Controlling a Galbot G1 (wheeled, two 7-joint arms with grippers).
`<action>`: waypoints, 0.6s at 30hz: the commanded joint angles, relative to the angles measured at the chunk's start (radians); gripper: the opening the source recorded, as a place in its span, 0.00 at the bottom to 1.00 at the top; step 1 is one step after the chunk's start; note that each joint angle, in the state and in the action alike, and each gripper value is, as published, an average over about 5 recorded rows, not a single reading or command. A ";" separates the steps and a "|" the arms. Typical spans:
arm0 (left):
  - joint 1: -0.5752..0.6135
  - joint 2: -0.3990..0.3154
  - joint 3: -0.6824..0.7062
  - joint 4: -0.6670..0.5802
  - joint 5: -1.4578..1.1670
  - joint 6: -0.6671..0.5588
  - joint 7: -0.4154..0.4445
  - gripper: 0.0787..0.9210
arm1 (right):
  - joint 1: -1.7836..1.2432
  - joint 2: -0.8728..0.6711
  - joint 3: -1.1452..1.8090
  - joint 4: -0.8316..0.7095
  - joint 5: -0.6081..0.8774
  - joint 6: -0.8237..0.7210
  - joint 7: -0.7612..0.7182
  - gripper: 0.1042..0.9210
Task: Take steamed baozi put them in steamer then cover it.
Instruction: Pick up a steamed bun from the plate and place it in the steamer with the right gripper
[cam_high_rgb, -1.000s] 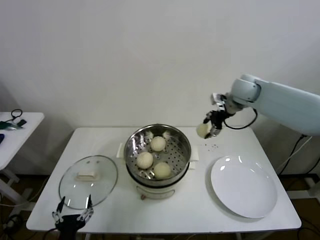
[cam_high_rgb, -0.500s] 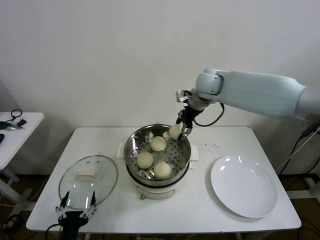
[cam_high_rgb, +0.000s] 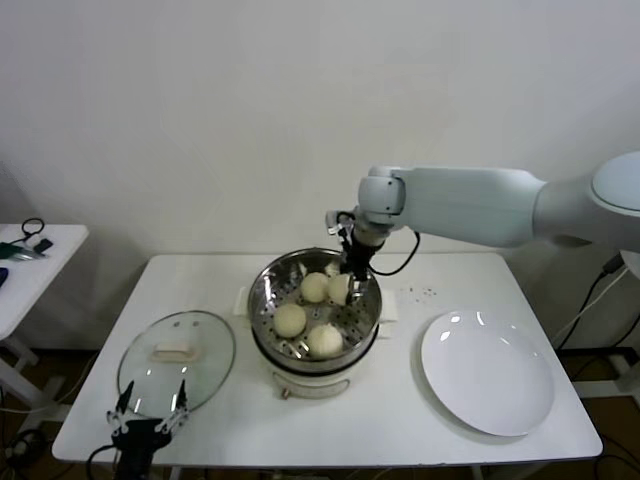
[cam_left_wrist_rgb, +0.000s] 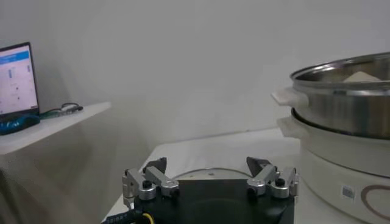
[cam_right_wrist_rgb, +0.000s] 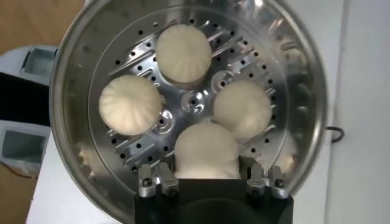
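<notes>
Inside the steamer (cam_right_wrist_rgb: 304, 115), four steamed baozi (cam_right_wrist_rgb: 184, 52), one gripper-held.

The right pincer (cam_right_wrist_rgb: 207, 176) covers the near side of 1 baozi (cam_right_wrist_rgb: 206, 148); the steamer (cam_left_wrist_rgb: 347, 109) runs past the left wrist view's edge.

Shiny perforated steel steamer (cam_high_rgb: 365, 300), smooth matt baozi (cam_right_wrist_rgb: 183, 53), glossy white plate (cam_high_rgb: 488, 374)
</notes>
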 joint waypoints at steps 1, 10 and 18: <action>-0.016 0.002 0.002 0.011 -0.001 0.005 0.001 0.88 | -0.024 0.032 -0.034 -0.003 -0.012 -0.002 0.001 0.69; -0.031 -0.003 0.011 0.005 -0.005 0.020 -0.001 0.88 | -0.037 0.012 -0.038 0.015 -0.032 -0.005 0.010 0.69; -0.045 -0.004 0.020 0.003 0.001 0.030 -0.005 0.88 | -0.036 0.001 -0.007 0.012 -0.035 -0.011 0.017 0.80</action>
